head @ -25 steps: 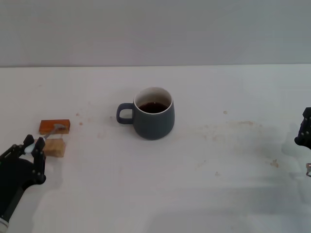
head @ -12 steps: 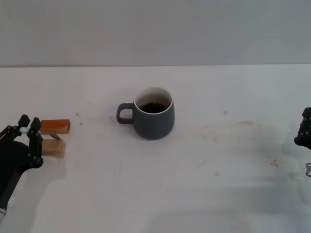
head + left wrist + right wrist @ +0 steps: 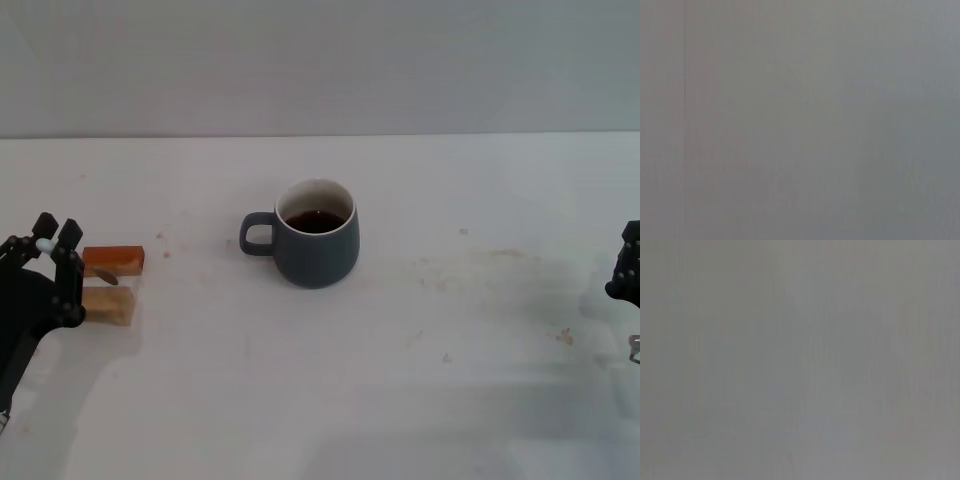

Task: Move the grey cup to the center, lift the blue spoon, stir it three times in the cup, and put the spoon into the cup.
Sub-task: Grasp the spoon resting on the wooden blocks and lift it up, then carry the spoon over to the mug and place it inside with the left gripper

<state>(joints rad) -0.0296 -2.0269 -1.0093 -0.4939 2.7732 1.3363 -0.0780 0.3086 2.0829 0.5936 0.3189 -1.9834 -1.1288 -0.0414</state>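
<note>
The grey cup (image 3: 318,246) stands in the middle of the table, handle to the left, with dark liquid inside. At the far left, my left gripper (image 3: 56,230) is shut on the pale handle of the blue spoon (image 3: 103,277). The spoon's grey bowl sticks out to the right, over the gap between two small wooden blocks. Most of its handle is hidden behind the fingers. My right gripper (image 3: 627,272) is parked at the right edge, only partly in view. Both wrist views show plain grey and nothing else.
An orange-brown block (image 3: 112,260) and a pale wooden block (image 3: 108,305) lie just right of my left gripper. The white table (image 3: 470,380) carries faint brown stains right of the cup. A grey wall runs behind the table.
My left gripper, already closed on the spoon's handle, moved up and to the left. The spoon's bowl slid off the orange block toward the gripper. Cup and right arm stayed still.
</note>
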